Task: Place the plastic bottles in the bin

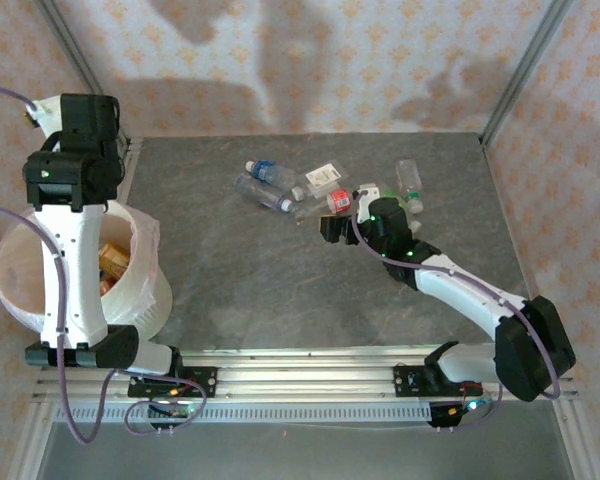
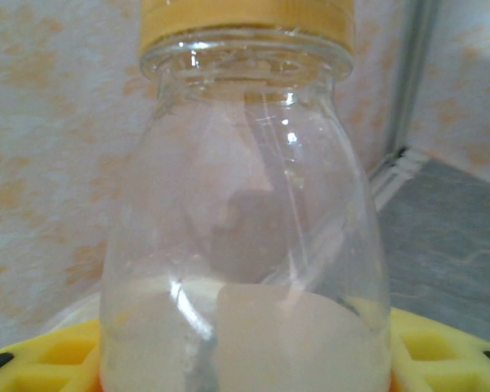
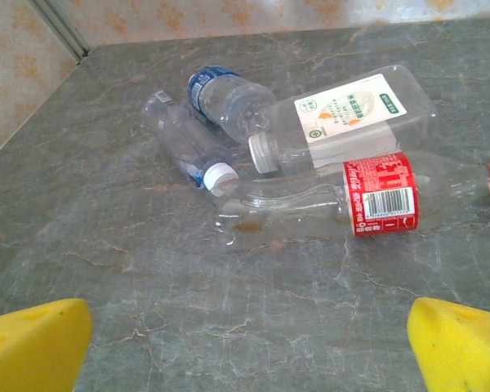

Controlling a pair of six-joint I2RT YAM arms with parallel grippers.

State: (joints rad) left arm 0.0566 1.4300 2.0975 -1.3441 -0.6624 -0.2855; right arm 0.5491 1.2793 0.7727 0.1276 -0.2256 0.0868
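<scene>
- Surroundings: a grey stone-patterned table (image 1: 230,290), patterned wallpaper on three sides, and an aluminium rail (image 1: 300,372) at the near edge carrying both arm bases.
- In the way: the left arm's upright white link (image 1: 68,270) crosses the bin (image 1: 15,290) and hides part of its inside. The right arm's wrist (image 1: 388,228) is well above one small bottle (image 1: 366,191) and partly hides it.
- Count on the table: six plastic bottles, all lying down at the far middle.
- Four of them form a clump: the blue-label bottle (image 3: 229,94), the white-capped clear bottle (image 3: 184,143), the white-label bottle (image 3: 351,110) and the red-label bottle (image 3: 351,204).
- In the clump, the blue-label and white-label bottles touch. The red-label bottle lies nearest the camera, just beside the other three.
- The other two are the small bottle by the wrist and a clear bottle (image 1: 410,180) further right, apart from the clump.
- Count in the bin (near left): at least one orange-label bottle (image 1: 113,260). The total cannot be read.
- Count in hand: one, the yellow-capped clear bottle (image 2: 245,204).
- Left arm: raised upright, with its wrist head above the bin's far rim. The left gripper (image 2: 245,367) is clamped on the yellow-capped bottle, with yellow pads (image 2: 445,347) on either side of its body.
- Right arm: stretched low across the table toward the clump. The right gripper (image 3: 245,347) has its jaws spread wide and holds nothing. It is near the red-label bottle but apart from it.
</scene>
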